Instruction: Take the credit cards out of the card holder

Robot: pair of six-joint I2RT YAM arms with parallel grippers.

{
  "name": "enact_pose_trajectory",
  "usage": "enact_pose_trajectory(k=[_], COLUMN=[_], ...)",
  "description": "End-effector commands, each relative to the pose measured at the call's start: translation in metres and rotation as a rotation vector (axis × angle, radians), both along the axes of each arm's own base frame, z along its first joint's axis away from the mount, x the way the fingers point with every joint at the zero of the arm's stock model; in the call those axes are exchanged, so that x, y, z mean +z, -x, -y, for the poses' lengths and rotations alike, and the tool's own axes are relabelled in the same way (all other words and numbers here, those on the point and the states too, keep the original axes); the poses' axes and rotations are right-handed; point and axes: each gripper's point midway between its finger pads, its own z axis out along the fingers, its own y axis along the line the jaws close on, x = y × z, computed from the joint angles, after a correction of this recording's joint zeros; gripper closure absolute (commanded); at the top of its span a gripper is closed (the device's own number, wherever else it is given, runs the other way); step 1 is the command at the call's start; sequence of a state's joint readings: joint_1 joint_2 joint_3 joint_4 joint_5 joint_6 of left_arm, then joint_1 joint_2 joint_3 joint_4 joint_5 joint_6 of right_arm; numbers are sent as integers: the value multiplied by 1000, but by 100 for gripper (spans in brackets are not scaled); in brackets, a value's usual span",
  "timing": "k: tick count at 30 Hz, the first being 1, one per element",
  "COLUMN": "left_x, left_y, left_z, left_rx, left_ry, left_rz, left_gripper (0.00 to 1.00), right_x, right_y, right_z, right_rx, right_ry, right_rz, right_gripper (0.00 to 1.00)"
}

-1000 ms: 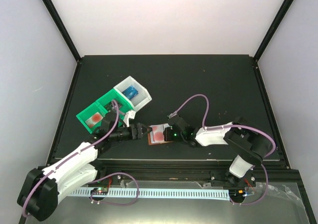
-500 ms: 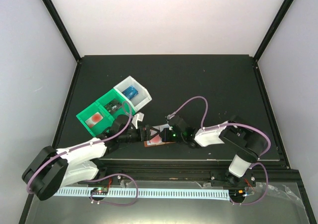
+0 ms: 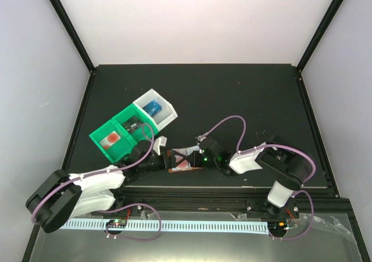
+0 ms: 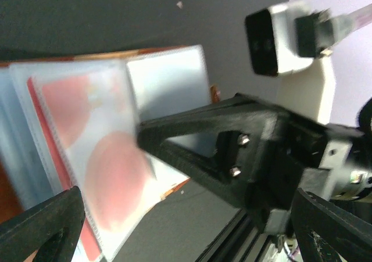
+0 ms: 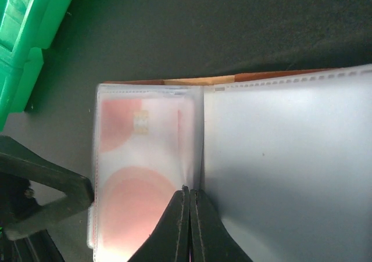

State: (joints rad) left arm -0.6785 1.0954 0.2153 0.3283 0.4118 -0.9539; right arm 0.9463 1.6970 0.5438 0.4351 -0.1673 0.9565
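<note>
While your left end effector point(image 3: 165, 158) is hanging released at the card holder's point(image 3: 183, 161) left edge, the red card point(image 5: 136, 175) is sitting inside the holder's left clear pocket, and your right end effector point(image 5: 189, 207) is clenching the holder's middle leaf. You are risking pinching pocket and card together, so the whole holder drags along.

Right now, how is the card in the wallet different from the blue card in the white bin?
The wallet's card is pale with red circles; the blue card is blue. The wallet's card sits under a cloudy pocket of the card holder; the blue card lies uncovered in the white bin. Both look like small rectangles.
</note>
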Motion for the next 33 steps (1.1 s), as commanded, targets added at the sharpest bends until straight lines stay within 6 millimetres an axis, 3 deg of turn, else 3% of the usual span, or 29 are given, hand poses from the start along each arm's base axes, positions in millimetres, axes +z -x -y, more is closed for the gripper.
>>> enact_pose_trajectory(k=[1,8,13,18,25,33], left_x=[-5,-6,7,21,25,23], left_y=[1,1,5,2,-3,0], left_z=[3,11,18,20,19,29], left_rx=[23,-6,-47,-63,-59,-110], left_ry=[43,41,84,70,23,50], left_rz=[-1,15,43,81,97,72], left_gripper=[1,1,4,11,21,22], right_x=[-31,-41,-44,-35,-19,-9], right_y=[21,25,31,30,28,20], right_z=[25,28,25,24,25,17], right_rx=[1,-2,-5,1,6,17], right_ry=[104,112,55,41,36,46], right_rz=[-97,-116,-150,-133,-102,-78], right_gripper=[97,97,97,97,92,84])
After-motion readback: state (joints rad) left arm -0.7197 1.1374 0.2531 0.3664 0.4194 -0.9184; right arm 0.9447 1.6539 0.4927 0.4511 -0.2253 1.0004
